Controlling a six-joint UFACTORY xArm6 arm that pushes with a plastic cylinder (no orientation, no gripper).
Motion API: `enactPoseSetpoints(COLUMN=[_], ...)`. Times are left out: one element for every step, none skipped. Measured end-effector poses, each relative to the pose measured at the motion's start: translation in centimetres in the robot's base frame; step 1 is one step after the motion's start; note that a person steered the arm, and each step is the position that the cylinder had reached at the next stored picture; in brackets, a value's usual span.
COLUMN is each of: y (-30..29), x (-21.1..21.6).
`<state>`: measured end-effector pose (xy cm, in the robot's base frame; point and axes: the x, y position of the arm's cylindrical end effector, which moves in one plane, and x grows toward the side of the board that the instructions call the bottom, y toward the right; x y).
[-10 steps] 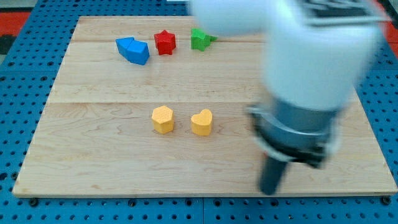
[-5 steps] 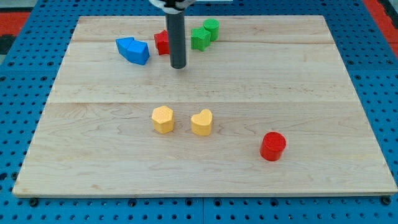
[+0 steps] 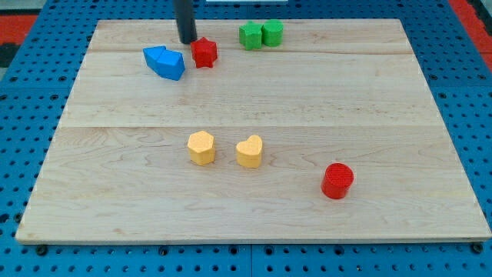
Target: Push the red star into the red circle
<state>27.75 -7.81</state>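
The red star (image 3: 204, 53) lies near the view's top, left of centre, on the wooden board (image 3: 384, 100). The red circle (image 3: 337, 181) stands far from it at the view's lower right. My tip (image 3: 187, 40) is at the view's top, just up and to the left of the red star, very close to it; I cannot tell whether they touch. A blue block (image 3: 165, 61) lies just left of the star.
Two green blocks (image 3: 260, 35) sit side by side right of the star near the top edge. A yellow hexagon (image 3: 201, 148) and a yellow heart (image 3: 249, 151) stand at the middle of the board.
The rod moved from the view's lower right up to the star's lower right, then to its upper left. The star stands about where it was. The green blocks now stand a little higher, side by side.
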Motion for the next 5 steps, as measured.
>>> enactPoseSetpoints(y=[8.0,14.7,16.1,15.8,16.3], x=[9.1,14.0,12.8,16.6,18.1])
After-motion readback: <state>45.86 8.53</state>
